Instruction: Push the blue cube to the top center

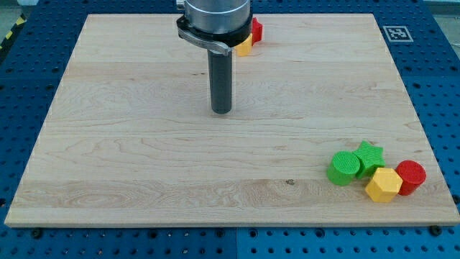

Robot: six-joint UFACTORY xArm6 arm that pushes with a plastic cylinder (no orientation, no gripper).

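No blue cube shows in the camera view; it may be hidden behind the arm's head at the view's top. My tip (221, 111) rests on the wooden board (129, 144) a little above the board's middle, with no block touching it. A red block (256, 29) and a yellow block (245, 47) peek out from behind the arm's head at the top centre, touching each other.
At the view's bottom right sits a tight cluster: a green cylinder (345, 168), a green star (369, 156), a yellow hexagonal block (383, 185) and a red cylinder (411, 177). A marker tag (394, 32) lies off the board's top right corner.
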